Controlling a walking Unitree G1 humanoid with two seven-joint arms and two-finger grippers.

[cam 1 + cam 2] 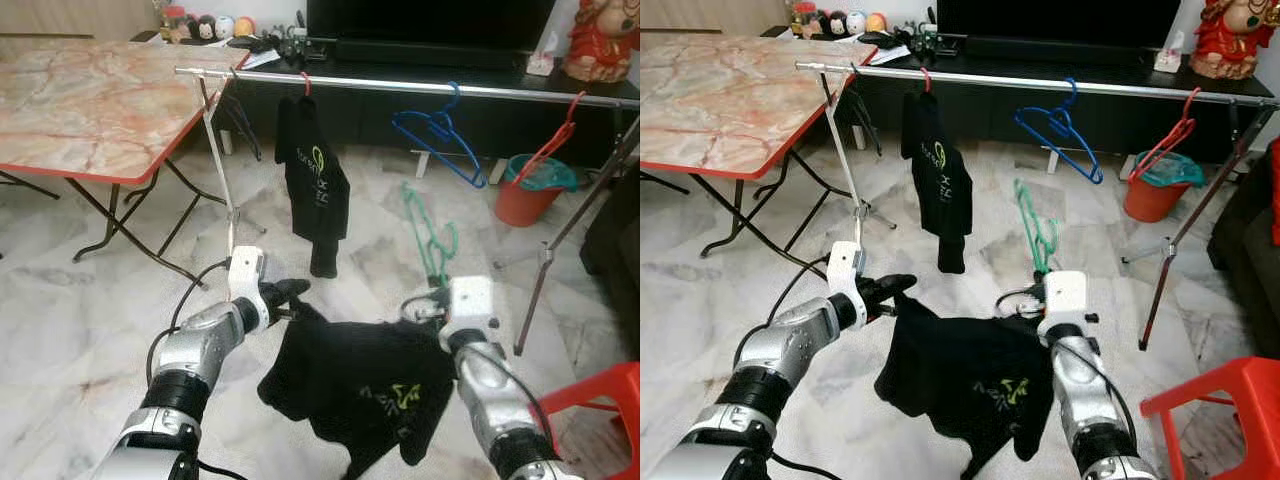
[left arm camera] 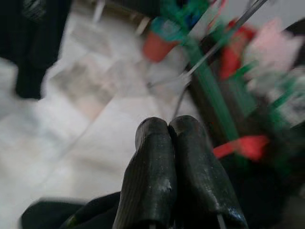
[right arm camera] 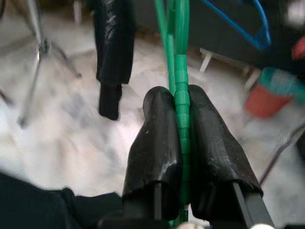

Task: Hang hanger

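Observation:
A green hanger (image 1: 432,240) stands upright above the floor, and my right gripper (image 3: 178,138) is shut on its stem. A black shirt (image 1: 360,385) with a green logo hangs from it, spread between my arms. My left gripper (image 1: 290,292) is shut on the shirt's upper left corner; in the left wrist view its fingers (image 2: 152,171) are pressed together over black cloth. Beyond runs a silver clothes rail (image 1: 400,87). It carries another black shirt (image 1: 315,180) on a red hanger, an empty blue hanger (image 1: 440,135) and an empty red hanger (image 1: 555,140).
A folding table (image 1: 90,100) with a marble top and red rim stands to the left. An orange bucket (image 1: 525,195) sits behind the rail at the right, and a red plastic stool (image 1: 600,400) is close by my right arm. The rail's stand legs (image 1: 232,215) reach the floor.

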